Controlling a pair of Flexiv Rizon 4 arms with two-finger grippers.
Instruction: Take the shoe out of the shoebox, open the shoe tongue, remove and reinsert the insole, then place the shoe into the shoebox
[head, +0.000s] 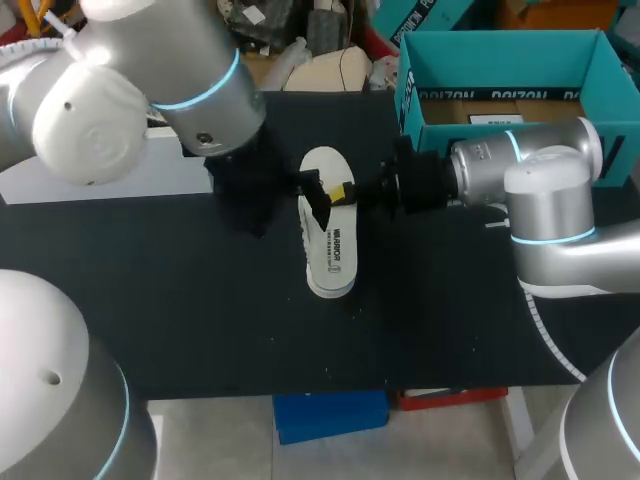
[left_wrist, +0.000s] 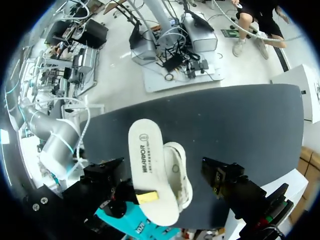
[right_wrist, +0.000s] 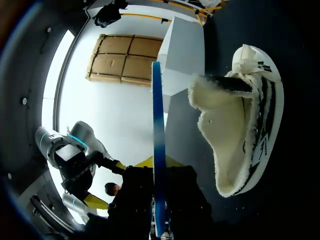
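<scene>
- Head view: the shoe (head: 310, 235) lies mid-way across the table (head: 180, 300), out of the teal shoebox (head: 500, 62), which stands open at the far right, ready for the return.
- The insole (left_wrist: 145, 155) is raised over the shoe, printed side up. Removal looks about done, reinsertion pending.
- The right gripper (left_wrist: 146, 196) appears pinched on the insole's toe end, holding it above the shoe.
- The left gripper (head: 308, 195) hovers wide open above the table.
</scene>
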